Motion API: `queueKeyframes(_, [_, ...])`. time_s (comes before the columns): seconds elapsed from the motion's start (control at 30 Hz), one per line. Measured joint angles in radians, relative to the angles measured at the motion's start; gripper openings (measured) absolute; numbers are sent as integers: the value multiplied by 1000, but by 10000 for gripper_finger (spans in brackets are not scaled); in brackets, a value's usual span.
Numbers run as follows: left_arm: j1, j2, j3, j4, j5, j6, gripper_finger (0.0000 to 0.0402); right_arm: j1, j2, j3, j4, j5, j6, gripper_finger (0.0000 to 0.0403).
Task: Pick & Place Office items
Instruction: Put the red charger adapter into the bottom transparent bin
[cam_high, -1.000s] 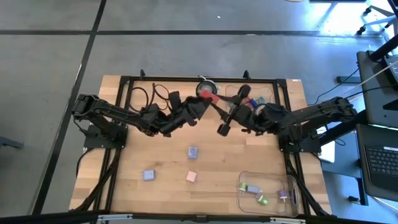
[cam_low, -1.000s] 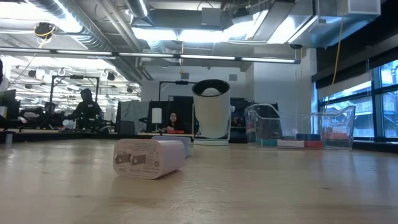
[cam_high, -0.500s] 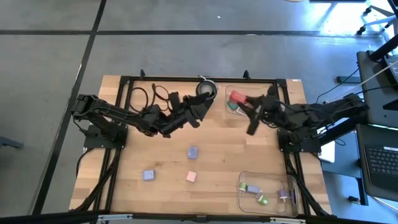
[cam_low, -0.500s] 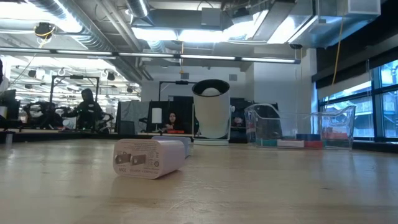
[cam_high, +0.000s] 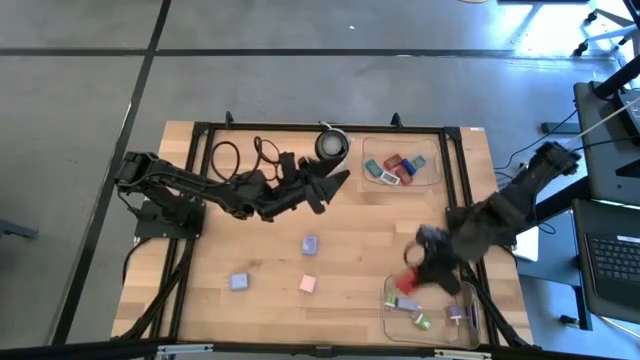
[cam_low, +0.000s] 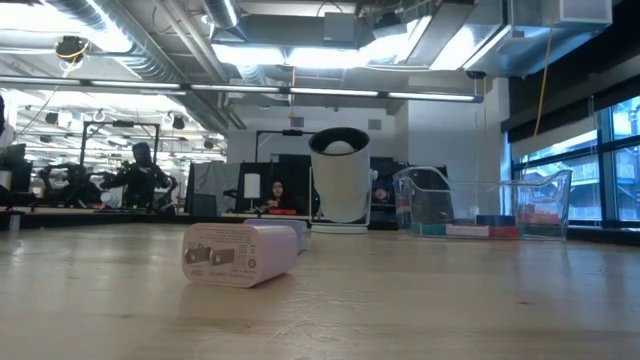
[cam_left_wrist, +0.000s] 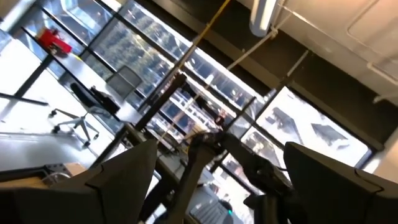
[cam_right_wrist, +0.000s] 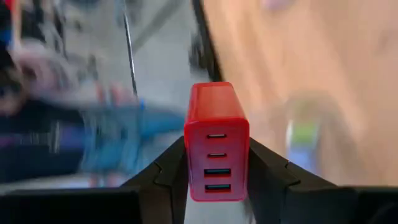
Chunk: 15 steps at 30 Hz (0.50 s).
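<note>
My right gripper (cam_high: 410, 278) is shut on a red blocky piece (cam_high: 405, 284) with a row of ports on its face (cam_right_wrist: 216, 152). It is over the far left corner of the near clear tray (cam_high: 470, 335). My left gripper (cam_high: 338, 180) is open and touches nothing. It is at the far middle of the table, beside the round white-and-black object (cam_high: 332, 143). Two lilac pieces (cam_high: 310, 244) (cam_high: 239, 282) and a pink one (cam_high: 309, 284) lie flat on the wood. In the low view, one pale piece (cam_low: 240, 254) lies on its side. My right gripper pinches the red piece by its two long sides (cam_right_wrist: 189, 155), one finger (cam_right_wrist: 165, 171) on each. The port face is turned toward the wrist camera. The arm comes in from the table's far right. The piece is lifted clear, above the near tray's edge.
The far clear tray (cam_high: 432, 180) holds red, blue and teal pieces. The near tray holds green and lilac ones (cam_high: 422, 320). Black cables (cam_high: 240, 152) loop by the far left edge. A black frame rail (cam_high: 470, 280) runs along the table's right side. Bare wood lies in the middle.
My right gripper has swung from the far middle of the table, past the far tray, toward the near right edge. It now hangs over the near tray with the red piece. The pieces on the table have not moved.
</note>
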Motion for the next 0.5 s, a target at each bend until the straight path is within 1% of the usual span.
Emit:
queueKeyframes(0.07, [0, 0, 0, -19, 21, 0, 347, 55, 36, 0, -10, -50, 80, 123])
queueKeyframes(0.13, [0, 0, 0, -35, 43, 0, 347, 97, 75, 0, -15, -79, 168, 123])
queueKeyframes(0.27, [0, 0, 0, -60, 57, 0, 347, 152, 179, 0, -58, -140, 298, 123])
queueKeyframes(0.4, [0, 0, 0, -63, 57, 0, 347, 179, 287, 0, -120, -229, 367, 125])
queueKeyframes(0.5, [0, 0, 0, -63, 57, 0, 347, 189, 359, 0, -133, -297, 373, 130])
